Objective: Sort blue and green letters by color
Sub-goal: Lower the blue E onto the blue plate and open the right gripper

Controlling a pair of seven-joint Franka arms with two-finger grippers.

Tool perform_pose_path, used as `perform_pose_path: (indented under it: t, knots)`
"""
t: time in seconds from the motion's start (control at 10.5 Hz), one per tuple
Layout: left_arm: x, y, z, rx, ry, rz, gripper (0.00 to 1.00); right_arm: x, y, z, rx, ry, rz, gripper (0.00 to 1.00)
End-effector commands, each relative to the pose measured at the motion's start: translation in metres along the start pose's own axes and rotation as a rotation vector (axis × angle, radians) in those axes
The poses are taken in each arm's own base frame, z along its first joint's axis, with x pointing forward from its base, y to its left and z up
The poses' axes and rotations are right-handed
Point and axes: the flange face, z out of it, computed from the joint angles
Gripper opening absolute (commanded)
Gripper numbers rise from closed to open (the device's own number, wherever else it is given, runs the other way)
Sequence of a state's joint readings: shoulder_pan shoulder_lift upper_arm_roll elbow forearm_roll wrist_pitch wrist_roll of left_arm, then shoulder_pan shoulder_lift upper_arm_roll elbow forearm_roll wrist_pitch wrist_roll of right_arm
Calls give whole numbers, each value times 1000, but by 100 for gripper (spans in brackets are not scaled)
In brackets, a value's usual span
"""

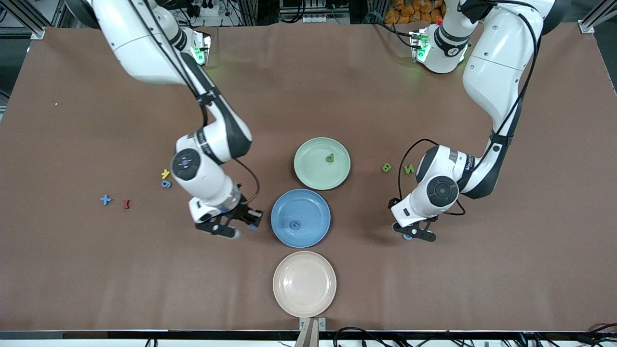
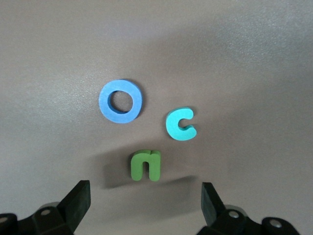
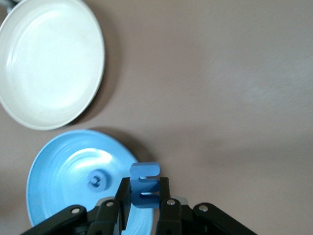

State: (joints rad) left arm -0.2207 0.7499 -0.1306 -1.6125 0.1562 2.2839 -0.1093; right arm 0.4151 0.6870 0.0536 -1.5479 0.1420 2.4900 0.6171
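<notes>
Matt brown cloth table cover [image 1: 366, 96], glossy smooth plates [image 1: 304, 284], matt foam-like letters [image 2: 145, 165]

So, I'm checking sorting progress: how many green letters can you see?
4 green letters: one in the green plate, two side by side on the table toward the left arm's end, one under the open left gripper. Others may be hidden.

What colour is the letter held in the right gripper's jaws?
Medium blue: the E in the right gripper, clearest in the right wrist view.
</notes>
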Motion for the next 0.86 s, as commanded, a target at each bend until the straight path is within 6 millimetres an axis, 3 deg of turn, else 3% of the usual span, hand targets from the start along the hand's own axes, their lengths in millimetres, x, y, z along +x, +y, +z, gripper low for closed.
perform_pose_path:
  t: [0.0,0.29,0.38,0.48,0.57,0.76]
  knots:
    - [4,-2,2,-30,37,0,100,-19,-41,13,31,1,-25,10]
    - [5,-10,7,-33,55,21,100,-43,-72,22,45,-8,1,11]
    - [5,-11,11,-35,55,46,100,-48,-75,24,44,-13,25,26]
    - [6,-12,10,-38,63,43,100,-50,-77,24,39,-9,50,74]
    - [6,-12,11,-48,62,37,100,-49,-76,24,37,-9,51,100]
    - [6,-12,11,-59,62,28,100,-42,-70,21,14,7,23,100]
